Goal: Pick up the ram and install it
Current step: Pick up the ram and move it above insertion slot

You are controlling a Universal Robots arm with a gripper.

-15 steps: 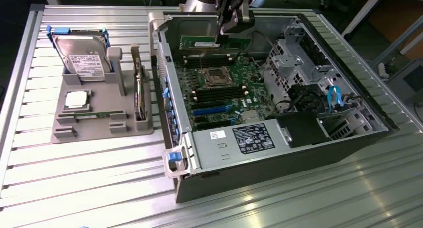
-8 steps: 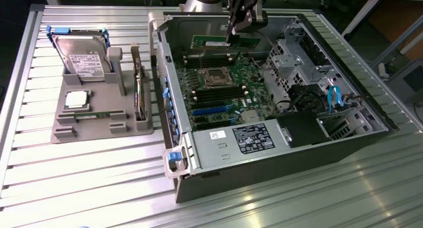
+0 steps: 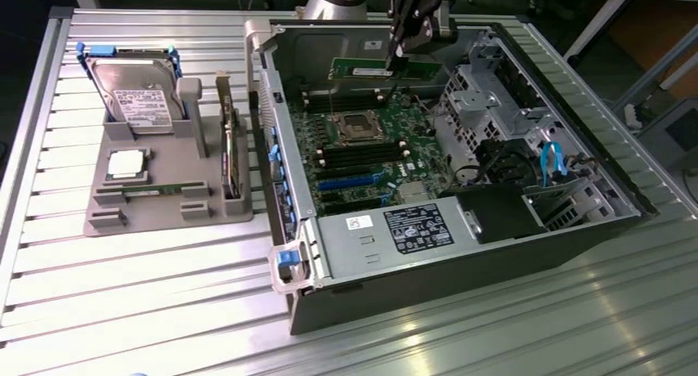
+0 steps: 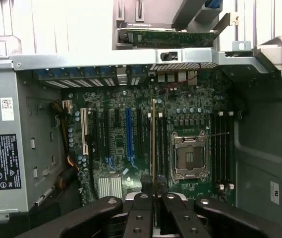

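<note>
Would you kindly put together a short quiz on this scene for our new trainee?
1. True or false: the jaws are closed on the ram, holding it over the motherboard.
2. Which item rests on the grey tray beside the open computer case? A) a hard drive B) a keyboard C) a screwdriver
3. Fill in: the flat cable inside the case, toward the exterior view's right, is coloured ____.

Key: 1 true; 2 A; 3 blue.
</note>
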